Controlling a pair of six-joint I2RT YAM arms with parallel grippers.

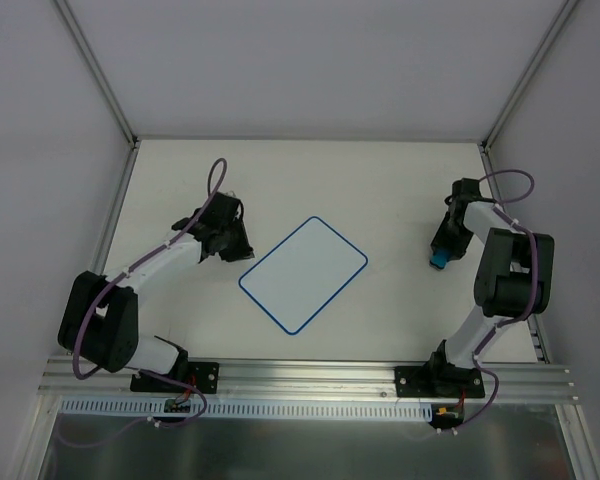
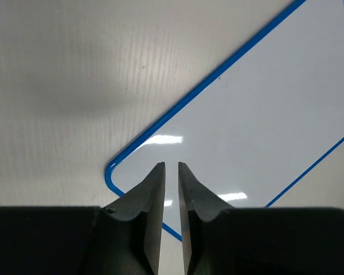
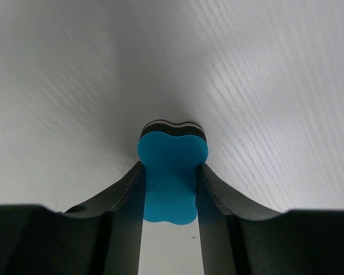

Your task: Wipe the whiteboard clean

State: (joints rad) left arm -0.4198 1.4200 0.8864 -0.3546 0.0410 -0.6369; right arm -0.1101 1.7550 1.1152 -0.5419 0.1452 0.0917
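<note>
The whiteboard point(image 1: 303, 273) lies flat at the table's middle, turned diagonally. It is white with a thin blue border and no marks show on it. In the left wrist view the whiteboard point(image 2: 264, 114) fills the right side, with its near corner under my fingertips. My left gripper point(image 1: 242, 247) sits just left of the board with its jaws almost together and empty point(image 2: 171, 167). My right gripper point(image 1: 440, 258) is well right of the board. It is shut on the waist of a blue eraser point(image 3: 172, 166), whose black felt side is at the table surface.
Metal frame posts run along the table's left edge point(image 1: 115, 215) and right edge point(image 1: 510, 215). The arm bases are bolted to a rail point(image 1: 310, 378) at the near edge. White walls enclose the back.
</note>
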